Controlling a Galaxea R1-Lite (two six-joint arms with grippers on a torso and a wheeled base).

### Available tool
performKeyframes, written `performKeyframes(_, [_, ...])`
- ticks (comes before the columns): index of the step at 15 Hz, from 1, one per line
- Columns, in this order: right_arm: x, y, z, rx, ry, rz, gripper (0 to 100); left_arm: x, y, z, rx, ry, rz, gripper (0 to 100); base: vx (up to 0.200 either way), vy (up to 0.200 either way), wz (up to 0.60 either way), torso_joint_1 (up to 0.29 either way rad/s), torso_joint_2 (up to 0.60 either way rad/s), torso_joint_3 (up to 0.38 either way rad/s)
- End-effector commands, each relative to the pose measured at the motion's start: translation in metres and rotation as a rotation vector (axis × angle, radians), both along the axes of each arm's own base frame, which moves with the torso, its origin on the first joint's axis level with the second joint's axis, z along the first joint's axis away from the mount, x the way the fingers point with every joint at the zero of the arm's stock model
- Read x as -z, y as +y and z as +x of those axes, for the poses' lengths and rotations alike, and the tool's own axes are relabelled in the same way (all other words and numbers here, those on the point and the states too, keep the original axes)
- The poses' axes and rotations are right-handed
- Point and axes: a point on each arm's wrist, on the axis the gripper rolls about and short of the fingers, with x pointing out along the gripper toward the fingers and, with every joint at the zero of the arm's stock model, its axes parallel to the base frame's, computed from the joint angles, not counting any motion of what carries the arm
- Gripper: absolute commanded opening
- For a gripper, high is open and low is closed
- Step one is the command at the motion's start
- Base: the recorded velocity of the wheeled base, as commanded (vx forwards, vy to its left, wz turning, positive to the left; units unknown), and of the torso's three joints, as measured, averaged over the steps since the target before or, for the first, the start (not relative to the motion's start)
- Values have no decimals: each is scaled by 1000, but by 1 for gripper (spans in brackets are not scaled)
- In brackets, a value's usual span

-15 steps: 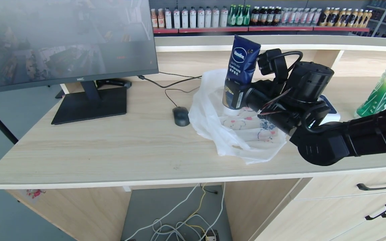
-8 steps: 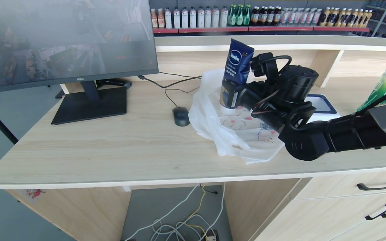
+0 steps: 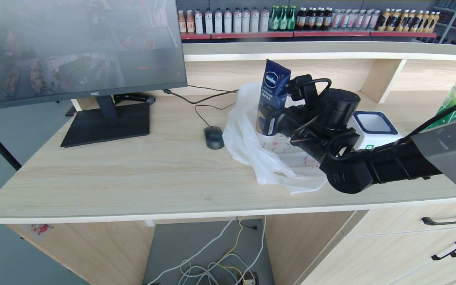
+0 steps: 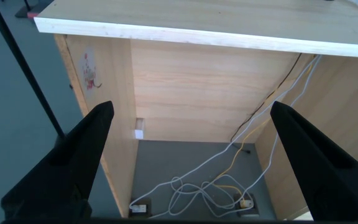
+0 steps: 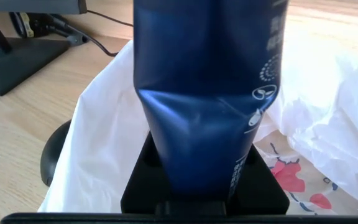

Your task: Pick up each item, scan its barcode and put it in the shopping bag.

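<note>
White crinkly plastic shopping bag (image 3: pixel 251 154) lies just under the right gripper (image 3: pixel 280 119), whose fingers clamp an upright dark blue plastic squeeze tube (image 3: pixel 273 91) near its base. Bag mouth looks unclear, so lower slowly into the opening before releasing. Left gripper (image 4: pixel 188 165) fingers wide, empty.
</note>
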Motion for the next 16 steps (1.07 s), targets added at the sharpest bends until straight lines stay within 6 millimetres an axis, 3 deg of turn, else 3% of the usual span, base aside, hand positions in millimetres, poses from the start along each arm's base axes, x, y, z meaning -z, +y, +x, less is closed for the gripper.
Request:
performKeyframes(1, [7, 2, 3, -1, 13, -7, 0, 0, 0, 0, -1, 2, -1, 100, 0, 0, 0, 0, 0, 0])
performKeyframes(16, [18, 6, 6, 13, 33, -15, 0, 0, 0, 0, -1, 2, -1, 100, 0, 0, 0, 0, 0, 0])
